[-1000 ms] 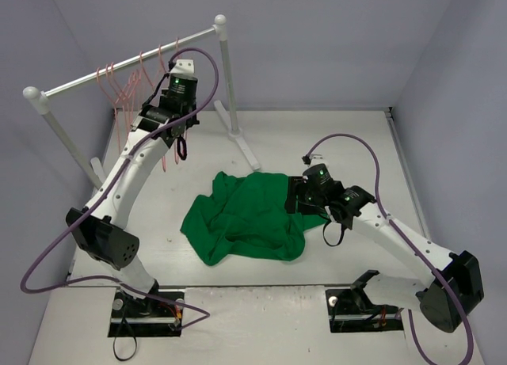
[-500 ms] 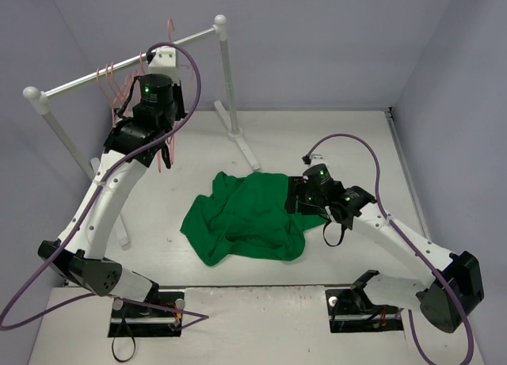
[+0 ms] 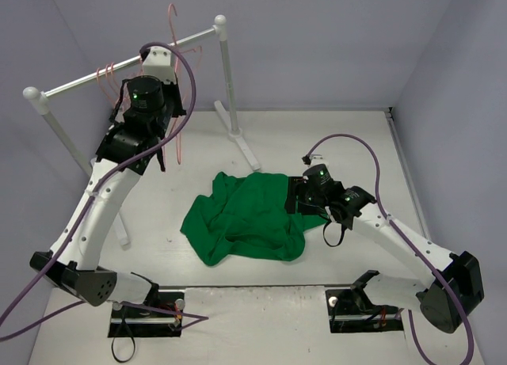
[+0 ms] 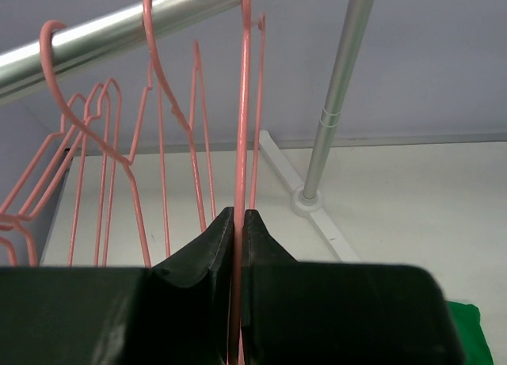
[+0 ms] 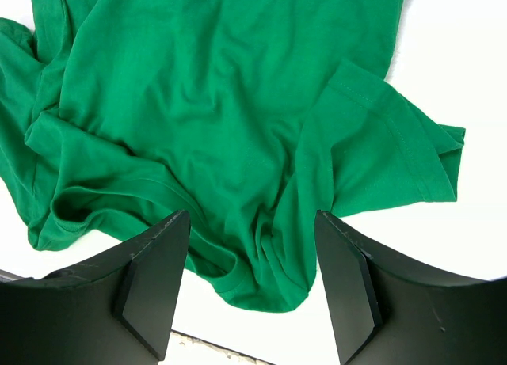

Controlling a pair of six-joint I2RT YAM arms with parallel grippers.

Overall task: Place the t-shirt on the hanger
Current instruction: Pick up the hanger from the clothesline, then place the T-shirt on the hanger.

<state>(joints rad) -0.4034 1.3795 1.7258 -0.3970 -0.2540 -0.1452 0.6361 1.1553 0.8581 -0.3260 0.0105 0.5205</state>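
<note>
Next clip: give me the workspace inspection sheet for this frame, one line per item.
Surface: white table, with the t-shirt lying on it.
Job's things: green t-shirt crumpled mid-table; pink hanger upright at the rack rail.
Clutter: spare hangers on the rail; nothing else seen.
Hands: left hand shut on the hanger; right hand open over the t-shirt.
Cables: a purple cable loops off each arm.
Surroundings: plain grey-blue walls.
</note>
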